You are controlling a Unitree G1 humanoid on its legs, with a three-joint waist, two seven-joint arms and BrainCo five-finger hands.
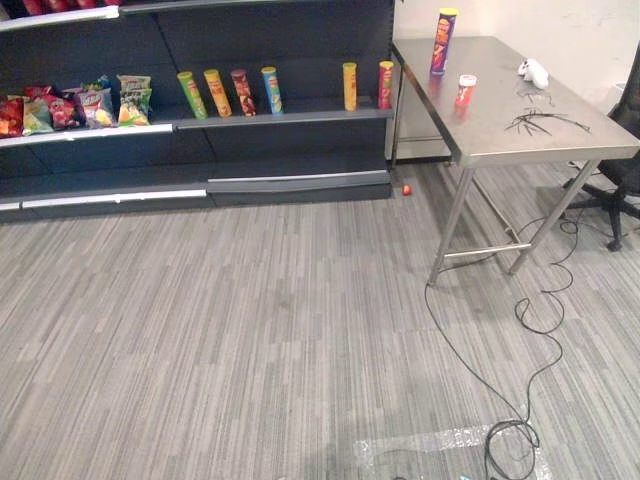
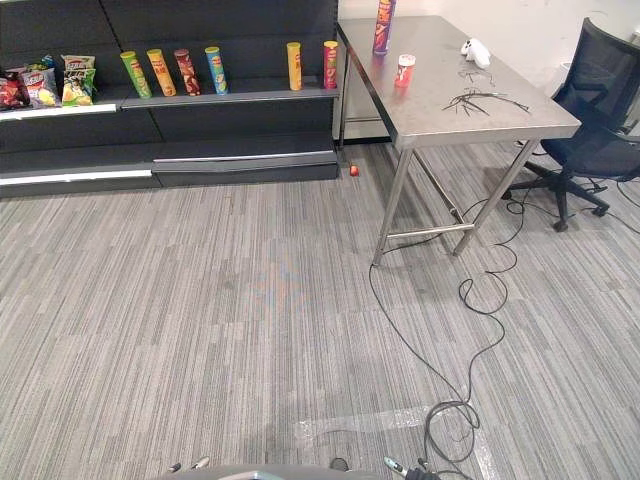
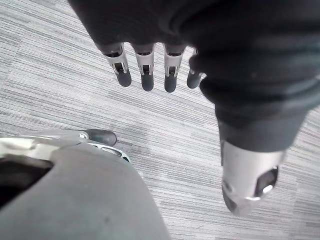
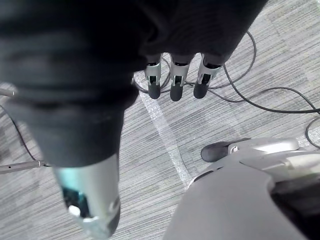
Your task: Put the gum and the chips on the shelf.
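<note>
Chips can and gum are seen upright on the table, well ahead and rightward (right hand nearer). Fingers of right and left hand are held straight, empty.

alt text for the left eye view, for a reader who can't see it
A steel table at right holds a tall chips can and a small red gum tub. To its left, a dark shelf carries a row of chips cans and snack bags, above grey carpet.
</note>
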